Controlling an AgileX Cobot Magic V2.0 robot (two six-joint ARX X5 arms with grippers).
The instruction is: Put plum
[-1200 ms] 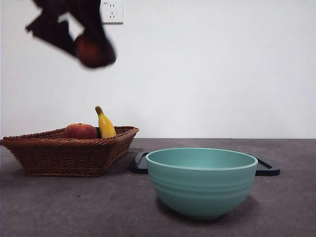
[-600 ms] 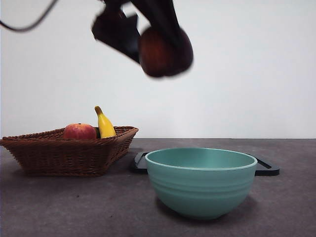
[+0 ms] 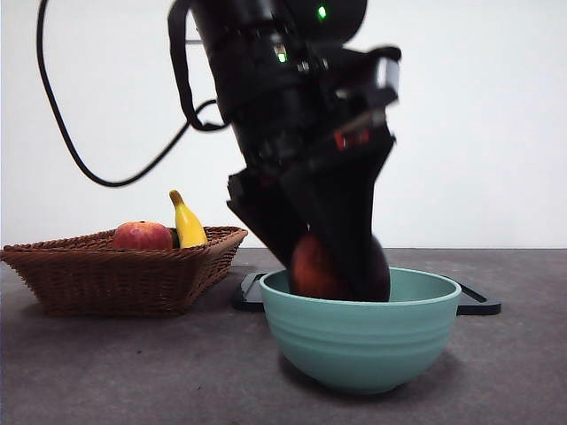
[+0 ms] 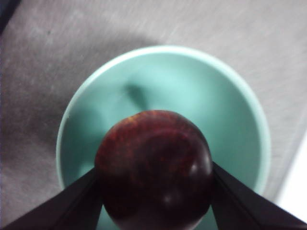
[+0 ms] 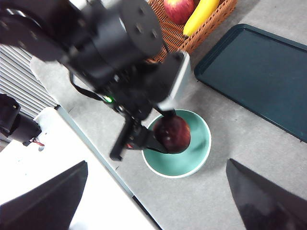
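Left end effector [image 3: 341, 270] was clamped on the plum [image 4: 153, 170] inside the teal bowl [image 3: 359, 341] rim. Releasing off-centre risked it rolling against the wall. Right end effector [image 5: 153, 196] sat apart, high.

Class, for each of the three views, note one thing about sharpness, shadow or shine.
Front view: the basket and bowl are sharp. Left wrist view: the plum is close and soft, with a faint shine, and a shadow falls inside the bowl. Right wrist view: the tray looks fairly clear.
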